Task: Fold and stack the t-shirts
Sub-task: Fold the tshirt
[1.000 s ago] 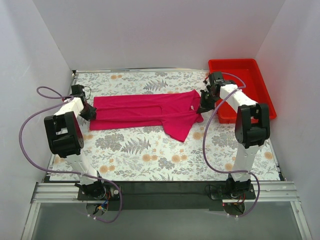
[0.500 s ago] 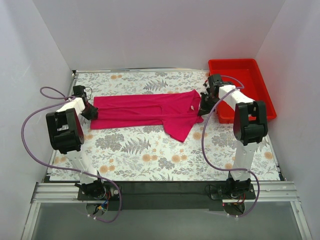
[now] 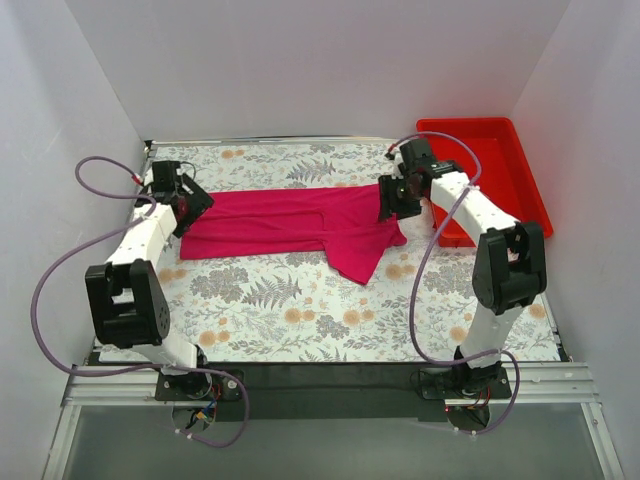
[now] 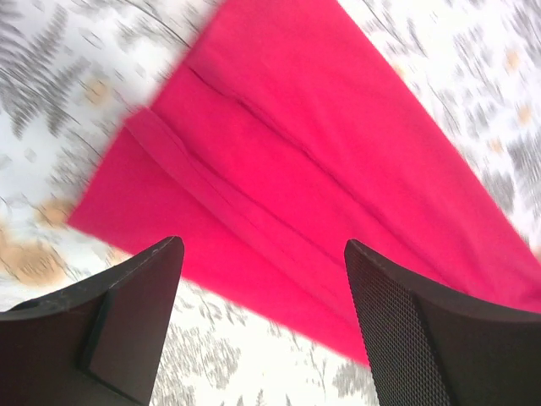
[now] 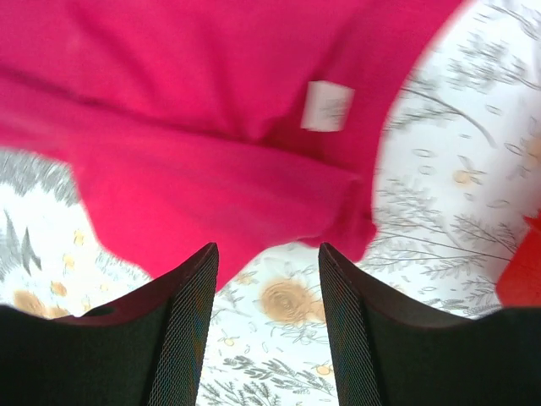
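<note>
Magenta t-shirt (image 3: 290,215) folded into long flat band, sleeve out; left gripper (image 4: 262,249), right gripper (image 5: 268,251) spread, empty

Magenta t-shirt (image 3: 300,222) lies folded lengthwise across the table; one sleeve out

The t-shirt (image 3: 290,218) below the black left gripper (image 4: 262,245) is plain magenta-pink. Ahead of the black right gripper (image 5: 268,247) its label (image 5: 326,106) looks white, perhaps grey-printed. The tablecloth (image 3: 280,300) shows grey ferns and orange flowers on white; the bin (image 3: 495,160) is red.
</note>
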{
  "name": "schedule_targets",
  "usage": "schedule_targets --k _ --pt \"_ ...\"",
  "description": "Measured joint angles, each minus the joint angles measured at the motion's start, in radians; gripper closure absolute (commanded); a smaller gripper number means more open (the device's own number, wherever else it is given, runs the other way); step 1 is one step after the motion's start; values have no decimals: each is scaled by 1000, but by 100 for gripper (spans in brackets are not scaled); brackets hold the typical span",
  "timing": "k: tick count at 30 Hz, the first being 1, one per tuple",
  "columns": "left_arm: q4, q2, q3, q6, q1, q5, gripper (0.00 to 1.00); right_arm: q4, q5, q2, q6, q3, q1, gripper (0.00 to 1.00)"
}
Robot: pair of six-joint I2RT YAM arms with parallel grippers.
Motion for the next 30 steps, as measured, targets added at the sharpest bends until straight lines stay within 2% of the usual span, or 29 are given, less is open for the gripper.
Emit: schedule_targets --k 6,9,18,21,24,28,30 --pt "-19 -179 -129 17 -182 -12 29 41 37 -125 -138 -115 237 52" --pt "-40 -254 -204 20 -225 -1 29 47 32 -127 -191 -188 334 53" --pt "-51 -350 -322 6 -307 21 29 67 82 -72 -266 -305 448 54" --pt "-55 -352 -340 0 -323 27 29 73 105 -48 -281 -318 467 58" --pt "-62 -352 -347 -6 -332 28 29 83 142 -23 -289 -315 483 69" --pt "-64 -358 -353 -9 -338 29 29 93 217 -19 -309 -314 499 99" --pt "-65 -363 -359 -10 -340 33 29 94 250 -17 -312 -311 502 99"
